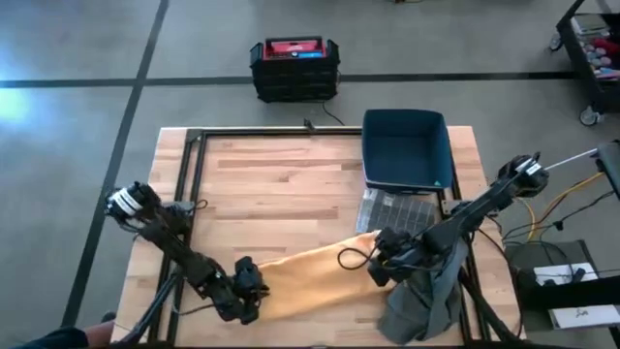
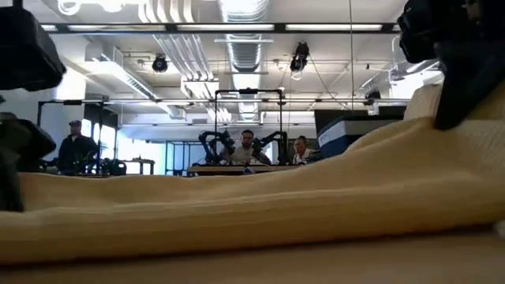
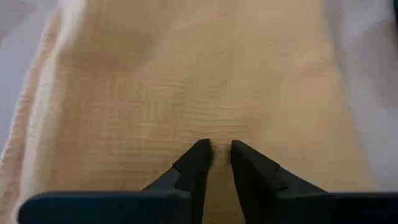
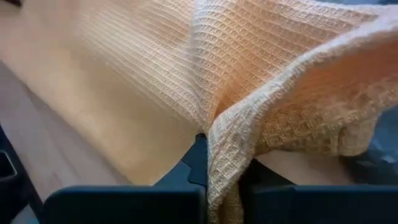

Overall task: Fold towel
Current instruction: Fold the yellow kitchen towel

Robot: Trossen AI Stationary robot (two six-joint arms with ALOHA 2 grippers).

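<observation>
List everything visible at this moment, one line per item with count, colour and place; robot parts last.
towel: one, tan, stretched along the table's near edge between the two pincers
grey cloth: one, grey, heaped at the table's near right corner
bin: one, dark blue, far right of the table
mat: one, grey grid, just in front of the bin
table: one, light wood with a black frame
crate: one, black with a red top, on the floor beyond the table
people: at least three, far back in the room
left pincer: dark, nearly shut over the towel's left part
right pincer: dark, shut on the towel's right end
</observation>
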